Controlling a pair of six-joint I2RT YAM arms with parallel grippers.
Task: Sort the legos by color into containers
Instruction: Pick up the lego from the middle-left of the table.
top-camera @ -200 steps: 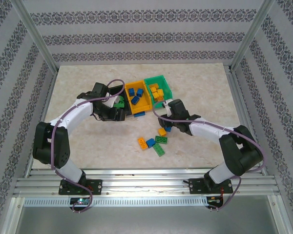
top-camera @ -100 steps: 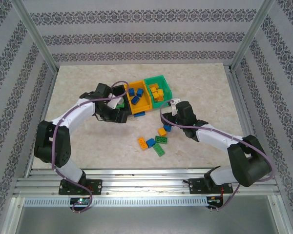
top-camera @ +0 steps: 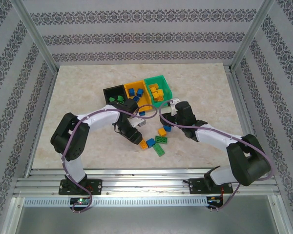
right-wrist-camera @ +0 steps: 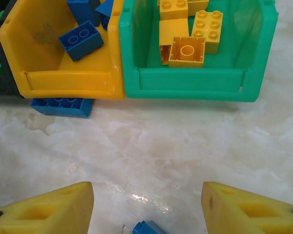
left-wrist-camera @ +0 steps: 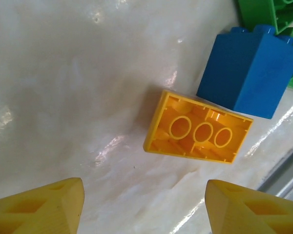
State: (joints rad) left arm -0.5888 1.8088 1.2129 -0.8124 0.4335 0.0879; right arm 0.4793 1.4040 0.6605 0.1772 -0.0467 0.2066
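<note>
Three joined bins stand at mid-table: black [top-camera: 115,94] holding green bricks, orange-yellow [top-camera: 136,95] holding blue bricks [right-wrist-camera: 81,39], green [top-camera: 159,89] holding orange-yellow bricks [right-wrist-camera: 187,51]. Loose legos lie in front of them: an upturned orange brick [left-wrist-camera: 198,131], a blue brick [left-wrist-camera: 249,75] and green ones [top-camera: 159,149]. My left gripper [top-camera: 137,138] hovers open, the orange brick just beyond its fingertips [left-wrist-camera: 44,204]. My right gripper [right-wrist-camera: 146,204] is open and empty, facing the bins, with a blue brick [right-wrist-camera: 146,228] low between its fingers.
A flat blue brick [right-wrist-camera: 62,106] lies against the front of the orange-yellow bin. Another orange brick [top-camera: 162,131] sits close to the right gripper [top-camera: 169,116]. Patterned walls and metal posts enclose the marble table [top-camera: 88,83].
My left arm has swung from beside the black bin toward the front, down to the loose pile. The right arm shifted slightly to the right a second ago and has held still since.
</note>
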